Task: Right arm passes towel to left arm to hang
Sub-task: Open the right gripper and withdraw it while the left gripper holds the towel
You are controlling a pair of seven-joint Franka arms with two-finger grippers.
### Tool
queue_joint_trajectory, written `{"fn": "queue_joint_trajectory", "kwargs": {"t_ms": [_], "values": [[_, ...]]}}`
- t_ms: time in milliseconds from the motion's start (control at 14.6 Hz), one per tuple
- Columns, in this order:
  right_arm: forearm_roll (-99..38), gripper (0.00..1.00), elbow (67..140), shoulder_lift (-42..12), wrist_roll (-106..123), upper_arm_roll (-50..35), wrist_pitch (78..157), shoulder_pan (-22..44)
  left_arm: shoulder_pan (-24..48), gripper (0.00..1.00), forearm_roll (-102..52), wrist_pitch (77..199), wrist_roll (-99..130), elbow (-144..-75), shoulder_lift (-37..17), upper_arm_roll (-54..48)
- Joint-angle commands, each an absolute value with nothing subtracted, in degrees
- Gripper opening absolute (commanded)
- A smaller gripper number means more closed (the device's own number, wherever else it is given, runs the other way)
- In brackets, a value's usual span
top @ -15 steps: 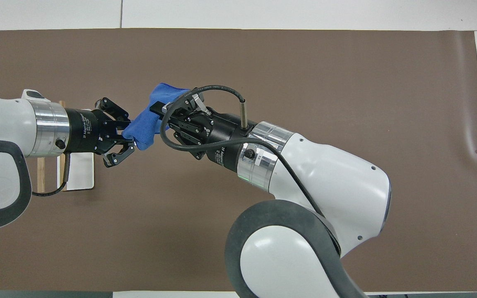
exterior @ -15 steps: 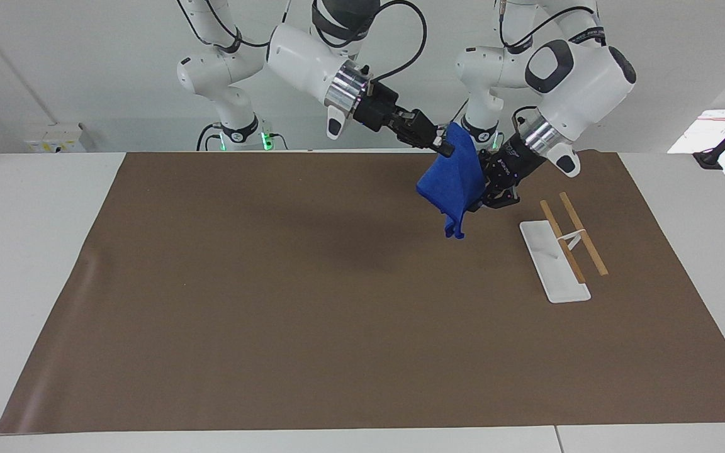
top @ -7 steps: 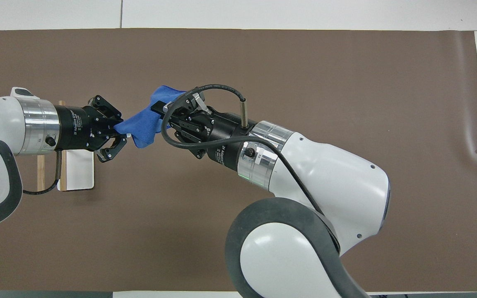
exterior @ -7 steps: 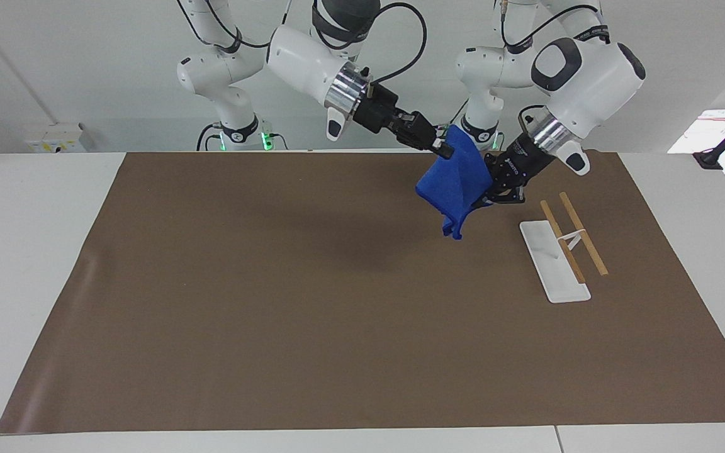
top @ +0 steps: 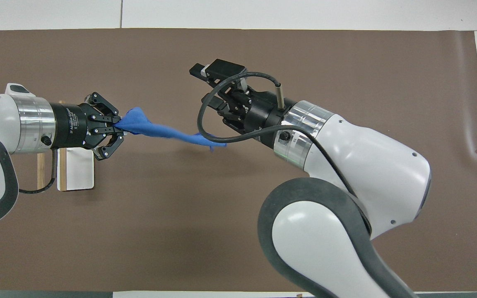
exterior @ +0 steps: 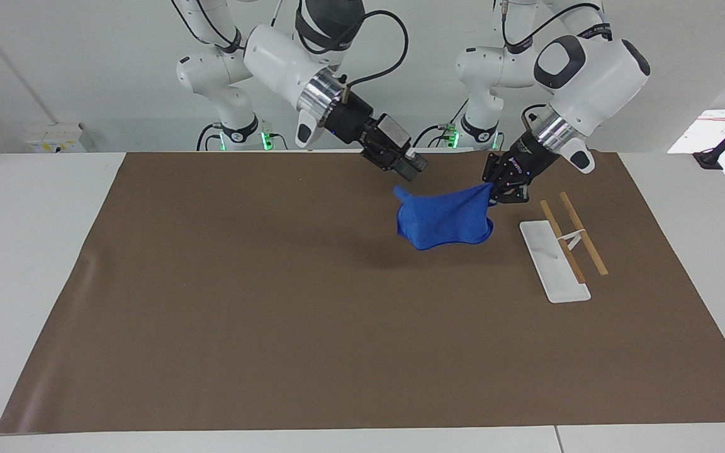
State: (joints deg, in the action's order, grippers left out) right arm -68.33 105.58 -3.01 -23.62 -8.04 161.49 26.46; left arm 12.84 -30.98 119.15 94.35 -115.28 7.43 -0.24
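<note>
- We see the left gripper (exterior: 502, 187) fingers pinching one corner of the towel (exterior: 443, 219), which hangs over the table (exterior: 274, 302).
- The right gripper (exterior: 411, 165) fingers look spread, clear of the cloth.

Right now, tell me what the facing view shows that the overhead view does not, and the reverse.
Only the facing view shows the towel hanging clear above the mat, both arm bases, and the rack whole, with both wooden bars. Only the overhead view shows the towel drawn into a thin strip pointing from the left gripper toward the right gripper. Both show the left gripper shut on one towel corner and the right gripper apart from the towel.
</note>
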Motion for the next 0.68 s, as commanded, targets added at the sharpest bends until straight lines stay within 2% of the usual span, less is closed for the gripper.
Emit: {"fn": "queue_joint_trajectory", "kwargs": {"t_ms": [0,137,411,616], "values": [[-60.59,1.0,108.8,-1.14,-17.77,-8.35,157.34,21.29,13.18,0.0,-24.99,119.0,93.25,-114.09,8.35,-0.44],[-50.68,1.0,109.07,-0.53,-14.6,-8.35,149.63,16.55,14.06,0.0,-17.27,119.18,91.24,-113.2,8.35,-1.23],[-19.31,1.0,108.81,0.61,-13.8,-8.35,131.98,8.98,14.59,0.0,-1.09,120.23,90.88,-113.9,8.79,-3.69],[-9.61,1.0,107.94,1.93,-13.54,-8.35,122.12,3.53,13.89,0.0,3.94,123.29,90.88,-116.88,10.1,-3.69]]}}
